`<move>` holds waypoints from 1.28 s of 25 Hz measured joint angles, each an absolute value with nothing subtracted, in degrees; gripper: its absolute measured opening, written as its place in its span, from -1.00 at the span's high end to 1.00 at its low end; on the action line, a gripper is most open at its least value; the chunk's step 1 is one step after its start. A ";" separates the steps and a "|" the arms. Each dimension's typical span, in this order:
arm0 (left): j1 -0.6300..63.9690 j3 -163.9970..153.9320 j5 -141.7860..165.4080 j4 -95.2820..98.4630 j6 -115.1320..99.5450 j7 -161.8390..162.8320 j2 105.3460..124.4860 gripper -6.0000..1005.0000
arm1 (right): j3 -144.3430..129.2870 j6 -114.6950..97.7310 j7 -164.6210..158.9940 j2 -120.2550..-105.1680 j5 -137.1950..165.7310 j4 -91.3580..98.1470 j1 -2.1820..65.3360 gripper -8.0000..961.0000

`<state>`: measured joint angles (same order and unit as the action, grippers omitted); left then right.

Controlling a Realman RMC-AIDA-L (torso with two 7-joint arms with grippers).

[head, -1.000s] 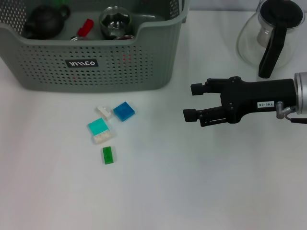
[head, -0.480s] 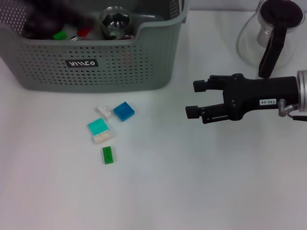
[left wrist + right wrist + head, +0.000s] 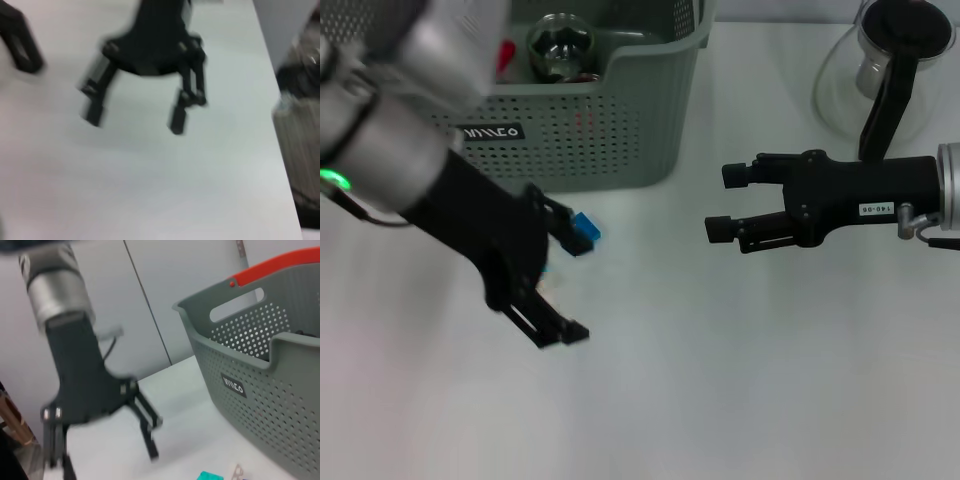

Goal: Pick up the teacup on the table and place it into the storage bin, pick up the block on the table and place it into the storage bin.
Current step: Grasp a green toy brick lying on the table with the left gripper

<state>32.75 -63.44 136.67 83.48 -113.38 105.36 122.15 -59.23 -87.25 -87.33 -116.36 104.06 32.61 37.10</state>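
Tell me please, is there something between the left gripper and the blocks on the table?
Nothing visible stands between them. The left gripper hangs open right over the blocks, hiding most; only the blue block shows, before the storage bin. The right gripper waits open, apart.

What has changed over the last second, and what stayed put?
The left gripper has swung down from the storage bin to the blocks, fingers open, holding nothing. It now hides all but the blue block. The right gripper hovers open, barely shifted. The glass pot is unmoved.
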 joint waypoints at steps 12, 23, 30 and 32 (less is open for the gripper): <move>31.45 -79.75 150.09 78.46 -102.34 112.63 124.38 -0.89 | -59.15 -85.78 -87.52 -116.52 103.80 32.61 37.74 -0.96; 31.06 -83.48 153.43 75.36 -96.00 116.41 124.29 -0.89 | -58.50 -85.60 -87.53 -116.67 103.78 32.61 37.99 -0.96; 31.05 -86.02 155.03 74.31 -93.90 117.14 124.35 -0.89 | -57.79 -85.51 -87.33 -116.81 103.77 32.61 38.02 -0.96; 31.05 -86.16 155.24 74.28 -93.63 117.25 124.40 -0.89 | -57.79 -85.51 -87.32 -116.80 103.80 32.61 38.07 -0.96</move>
<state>31.05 -86.16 155.24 74.28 -93.63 117.25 124.40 -57.79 -85.51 -87.32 -116.80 103.80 32.61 38.07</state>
